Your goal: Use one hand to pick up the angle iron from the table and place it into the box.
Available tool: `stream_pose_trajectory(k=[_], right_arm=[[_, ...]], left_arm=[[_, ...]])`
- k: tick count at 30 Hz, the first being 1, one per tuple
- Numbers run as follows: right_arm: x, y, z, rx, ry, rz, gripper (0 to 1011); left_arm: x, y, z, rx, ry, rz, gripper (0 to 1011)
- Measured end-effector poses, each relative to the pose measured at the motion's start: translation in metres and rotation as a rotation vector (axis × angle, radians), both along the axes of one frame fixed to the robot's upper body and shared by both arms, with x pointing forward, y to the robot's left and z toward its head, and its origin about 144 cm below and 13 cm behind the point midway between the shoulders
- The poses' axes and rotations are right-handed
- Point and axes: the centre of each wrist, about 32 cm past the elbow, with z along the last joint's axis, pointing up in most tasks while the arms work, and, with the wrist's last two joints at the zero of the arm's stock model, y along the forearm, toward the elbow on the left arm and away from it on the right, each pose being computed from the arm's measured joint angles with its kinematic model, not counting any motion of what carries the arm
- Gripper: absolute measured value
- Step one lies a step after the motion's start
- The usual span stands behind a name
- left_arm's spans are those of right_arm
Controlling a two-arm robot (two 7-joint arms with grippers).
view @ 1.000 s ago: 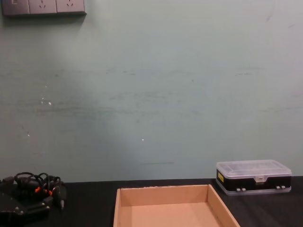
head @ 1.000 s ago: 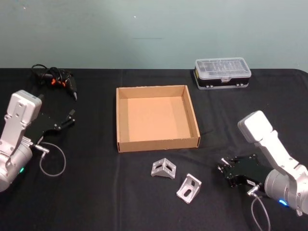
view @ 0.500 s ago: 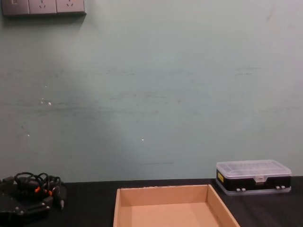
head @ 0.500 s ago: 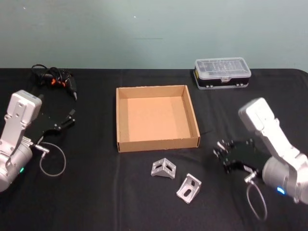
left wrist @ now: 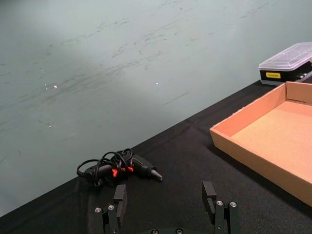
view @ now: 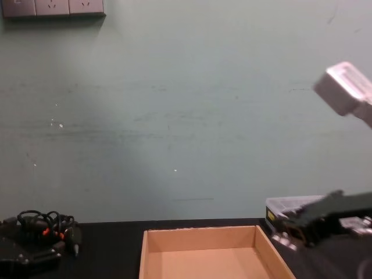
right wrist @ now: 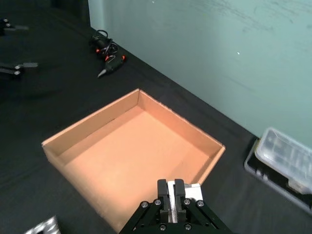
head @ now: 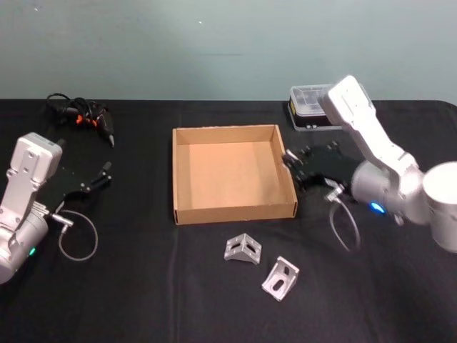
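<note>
Head view, nearest first: a front angle iron and a second angle iron lie loose on the tabletop, just short of the box, which is empty. The right hand hangs at the box's right wall. In the right wrist view its fingers are pressed together on a small pale metal piece, which I take to be the held angle iron, poised over the box's right wall. The step in hand looks like the carry to the box. The next move calls for going farther in over the cardboard floor, lowering, then spreading the fingers to let go. At the left edge the left hand sits parked with its fingers spread wide. Farthest back stands the plastic case. Half a second ago the right hand was low and to the right of the loose irons; it has since risen and travelled to the box, while the box, the loose irons and the left hand have not shifted.
</note>
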Motion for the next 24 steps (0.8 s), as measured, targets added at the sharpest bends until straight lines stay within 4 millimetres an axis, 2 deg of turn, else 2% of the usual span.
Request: stream_pose_trajectory(k=[1,5,12,24], right_arm=[[0.000,0.000,0.000,0.000,0.000,0.000,91],[0.025,0.009,0.001,-0.010,0.006,0.008,91],[0.055,0.027,-0.002,-0.004,0.032,0.006,91],[0.075,0.052,-0.021,0.005,0.095,-0.001,91]], left_arm=[[0.000,0.000,0.000,0.000,0.000,0.000,1011],[0.000,0.000,0.000,0.000,0.000,0.000,1011],[0.000,0.000,0.000,0.000,0.000,0.000,1011],[0.000,0.000,0.000,0.000,0.000,0.000,1011]])
